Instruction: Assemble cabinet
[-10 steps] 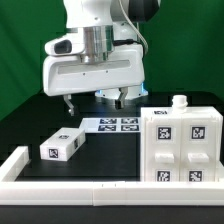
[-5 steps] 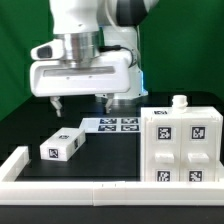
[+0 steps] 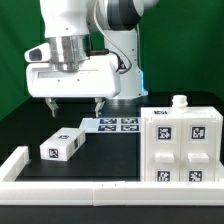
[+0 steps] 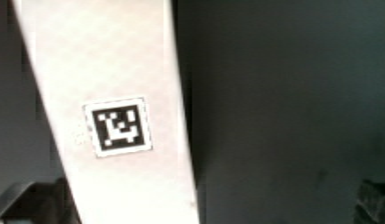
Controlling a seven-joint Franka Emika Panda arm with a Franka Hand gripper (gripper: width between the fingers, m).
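Observation:
The cabinet body (image 3: 185, 145) is a large white box with several black-and-white tags and a knob on top, standing at the exterior view's right. A small white tagged block (image 3: 62, 144) lies on the black table at the exterior view's left. It fills the wrist view as a long white face with one tag (image 4: 114, 125). My gripper (image 3: 75, 104) hangs above that block, clear of it, with its fingers (image 3: 52, 103) spread wide and nothing between them. In the wrist view only dark finger edges show at the corners.
The marker board (image 3: 118, 124) lies flat behind the block, under the arm. A long white border rail (image 3: 70, 186) runs along the front edge and up the exterior view's left side (image 3: 14, 163). A green backdrop stands behind.
The arm has moved toward the exterior view's left, from over the marker board to over the small block. The fingers stay spread. The block and the cabinet body have not moved.

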